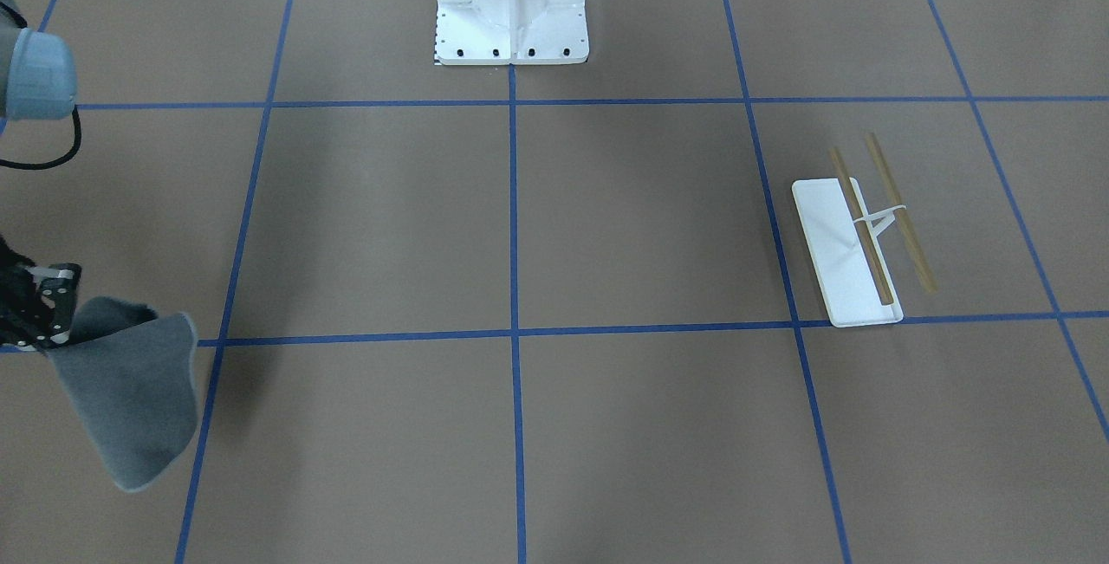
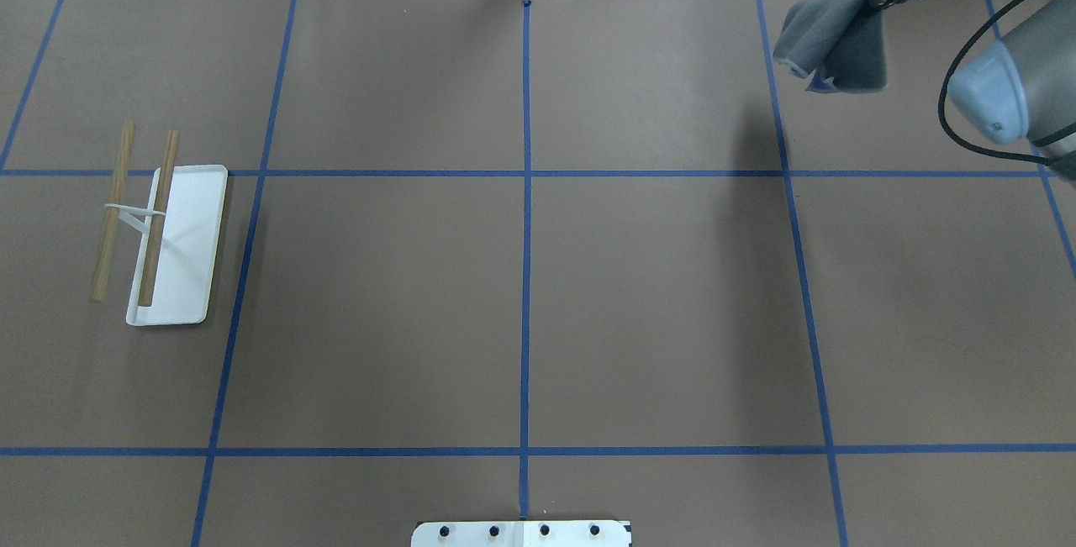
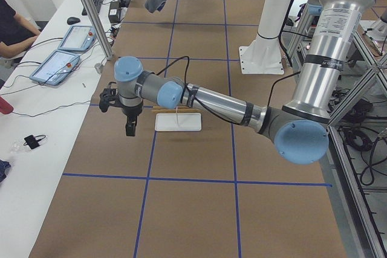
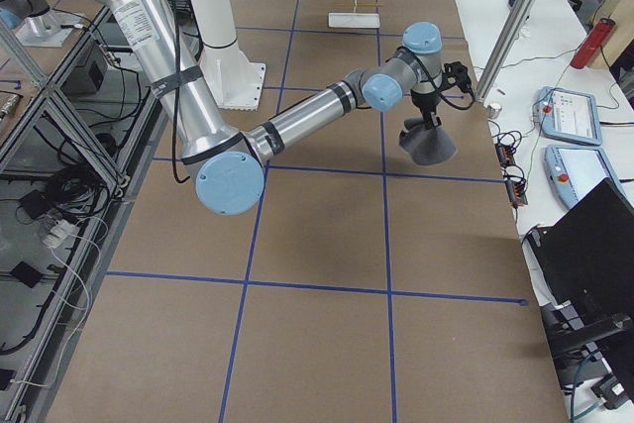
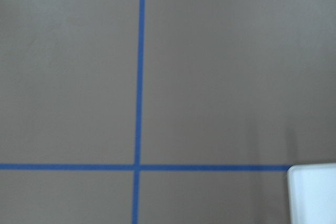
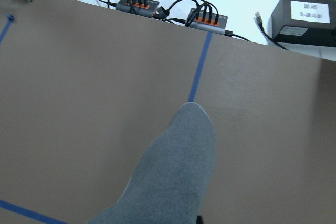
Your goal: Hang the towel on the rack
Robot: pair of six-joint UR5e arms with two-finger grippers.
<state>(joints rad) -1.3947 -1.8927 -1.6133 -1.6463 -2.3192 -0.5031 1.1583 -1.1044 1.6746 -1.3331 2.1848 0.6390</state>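
Two arms: right jaws, half cut off, apparently clamped on towel (image 1: 130,399); left jaws' state indiscernible.

both arms are the same build: shiny silver tubes with black bands, grey joint housings, pale blue round caps. that goes for the left arm (image 3: 211,102) and the right arm (image 4: 297,121). a thin black cable (image 1: 76,135) loops by the right wrist. the left hand (image 3: 130,129) and right hand (image 1: 54,314) are black. the pedestal (image 1: 511,1) is white and ribbed, with black bolts (image 1: 496,52) along its foot.
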